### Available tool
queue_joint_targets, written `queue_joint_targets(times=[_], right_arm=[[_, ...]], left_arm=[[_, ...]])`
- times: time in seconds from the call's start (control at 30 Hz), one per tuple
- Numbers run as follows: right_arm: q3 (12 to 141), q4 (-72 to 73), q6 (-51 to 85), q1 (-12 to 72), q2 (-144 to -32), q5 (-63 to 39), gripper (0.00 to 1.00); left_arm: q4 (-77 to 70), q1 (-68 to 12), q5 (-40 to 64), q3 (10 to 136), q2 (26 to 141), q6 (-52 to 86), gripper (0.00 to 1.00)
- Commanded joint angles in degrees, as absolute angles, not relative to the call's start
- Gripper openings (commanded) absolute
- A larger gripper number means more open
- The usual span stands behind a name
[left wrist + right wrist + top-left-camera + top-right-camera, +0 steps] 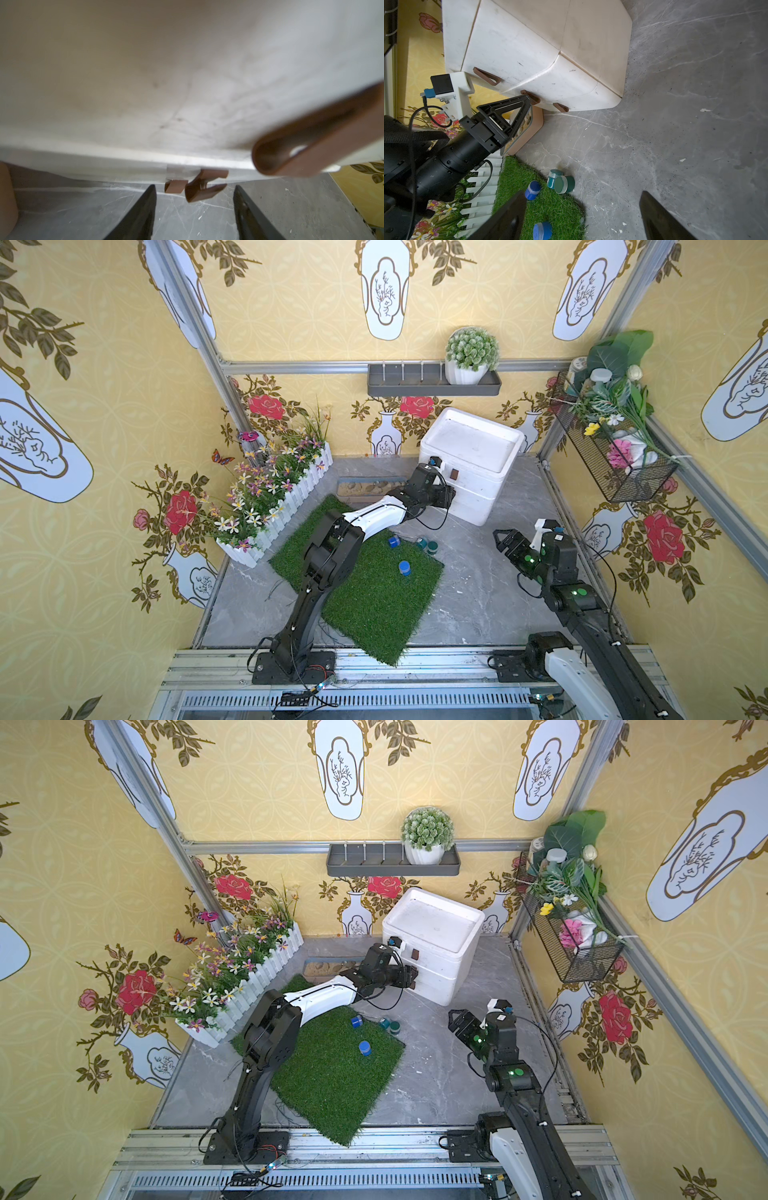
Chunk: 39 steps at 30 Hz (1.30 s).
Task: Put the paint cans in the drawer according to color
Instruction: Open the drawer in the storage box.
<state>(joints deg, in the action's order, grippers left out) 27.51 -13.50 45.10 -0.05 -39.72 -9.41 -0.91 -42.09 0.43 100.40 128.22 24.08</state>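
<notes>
The white drawer chest [471,443] [434,919] [529,52] stands at the back with its three drawers pushed in. My left gripper [451,495] [413,977] [195,188] is at its front, open. The brown middle handle [204,185] [530,96] lies between the fingertips, untouched. Two blue paint cans [394,541] [404,568] [533,190] [543,230] lie on the grass mat. Two teal paint cans [422,543] [433,547] [554,178] [564,184] lie at the mat's edge. My right gripper [500,537] [455,1017] [581,197] hangs open and empty over the floor, right of the cans.
The green grass mat [374,593] covers the middle of the grey floor. A white fence planter with flowers [282,506] runs along the left. A tan sand tray [365,487] sits left of the chest. A wire basket [615,464] hangs on the right wall.
</notes>
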Motion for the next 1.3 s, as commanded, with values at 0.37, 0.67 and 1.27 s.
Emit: queue_joint_targets(times=[0.37,0.67,1.27], right_arm=[[29.09,-11.78,43.05,-0.52,-41.14,-11.69,0.85],[29.09,-11.07,43.29,-0.49,-42.43,-12.57,0.82],[29.01,-10.34,43.7,-0.54,-43.07,-12.83,0.8]], left_arm=[[-5.07,-43.15,-0.14,101.97,130.57,24.3,0.33],[-7.05,-43.15,1.53,99.14,128.12,24.0,0.0],[-12.27,-43.41,6.2,81.96,117.41,21.38,0.0]])
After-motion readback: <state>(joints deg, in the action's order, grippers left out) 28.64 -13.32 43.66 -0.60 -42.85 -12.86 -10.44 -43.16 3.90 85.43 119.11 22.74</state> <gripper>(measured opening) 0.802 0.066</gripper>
